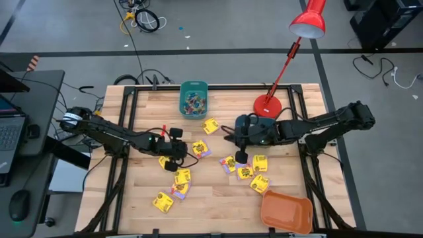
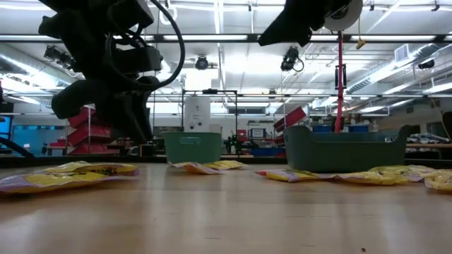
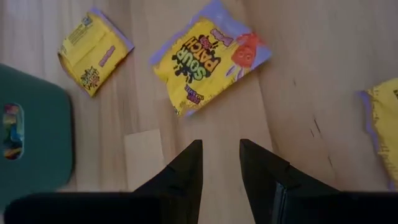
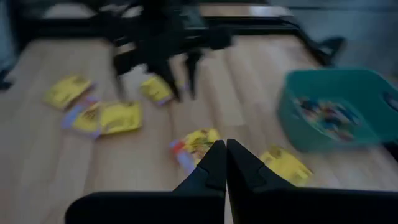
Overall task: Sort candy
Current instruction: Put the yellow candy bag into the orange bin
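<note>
A yellow packet [image 3: 208, 59] is being approached: the left gripper [image 3: 221, 163] is held part-open and empty just short of it, seemingly above the table. Opening wider, then lowering and closing are needed next.

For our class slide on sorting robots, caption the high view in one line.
Two dark arms over a wooden table strewn with square yellow candy packets, between a teal plastic bin and an orange plastic bin.

Yellow candy packets [image 1: 163, 202], dark print; teal bin [image 1: 193, 98]; orange bin [image 1: 286, 211]; red lamp [image 1: 308, 23].
</note>
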Tool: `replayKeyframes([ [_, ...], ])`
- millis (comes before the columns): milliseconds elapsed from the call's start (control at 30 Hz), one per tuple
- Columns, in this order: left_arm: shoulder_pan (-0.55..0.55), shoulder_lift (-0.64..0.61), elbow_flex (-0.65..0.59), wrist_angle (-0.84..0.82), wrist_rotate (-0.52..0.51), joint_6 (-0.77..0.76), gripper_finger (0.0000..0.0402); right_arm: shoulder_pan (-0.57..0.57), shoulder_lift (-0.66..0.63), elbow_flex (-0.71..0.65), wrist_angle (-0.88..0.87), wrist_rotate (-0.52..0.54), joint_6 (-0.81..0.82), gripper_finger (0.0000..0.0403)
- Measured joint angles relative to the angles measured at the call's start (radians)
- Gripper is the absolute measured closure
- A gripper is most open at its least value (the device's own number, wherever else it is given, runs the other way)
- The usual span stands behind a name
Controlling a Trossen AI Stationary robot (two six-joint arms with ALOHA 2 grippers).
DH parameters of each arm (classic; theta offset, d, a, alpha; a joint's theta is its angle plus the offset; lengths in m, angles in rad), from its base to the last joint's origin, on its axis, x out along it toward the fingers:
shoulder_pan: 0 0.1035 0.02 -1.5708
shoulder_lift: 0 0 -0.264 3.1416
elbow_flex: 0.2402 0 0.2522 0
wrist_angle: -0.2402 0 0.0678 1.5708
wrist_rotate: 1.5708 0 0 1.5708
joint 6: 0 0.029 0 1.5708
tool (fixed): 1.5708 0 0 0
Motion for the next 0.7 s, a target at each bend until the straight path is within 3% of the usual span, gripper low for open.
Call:
replayKeyframes([
  [67,0.000,0.000,0.000,-0.010,0.006,-0.035,0.0294,-0.007,0.000,0.000,-0.007,-0.064,-0.051,0.0403],
  [200,-0.001,0.000,0.000,-0.025,0.091,-0.098,0.0294,-0.012,0.000,0.000,-0.138,-0.116,-0.004,0.0403],
  [333,-0.003,0.002,0.000,0.080,0.121,-0.075,0.0294,0.022,0.040,-0.002,-0.218,-0.153,0.052,0.0403],
  [500,-0.002,0.002,0.000,0.166,0.120,0.018,0.0294,0.093,0.123,-0.002,-0.161,-0.175,0.046,0.0403],
  [700,-0.002,0.002,0.000,0.217,0.116,0.074,0.0294,0.090,0.228,0.028,-0.116,-0.167,0.074,0.0403],
])
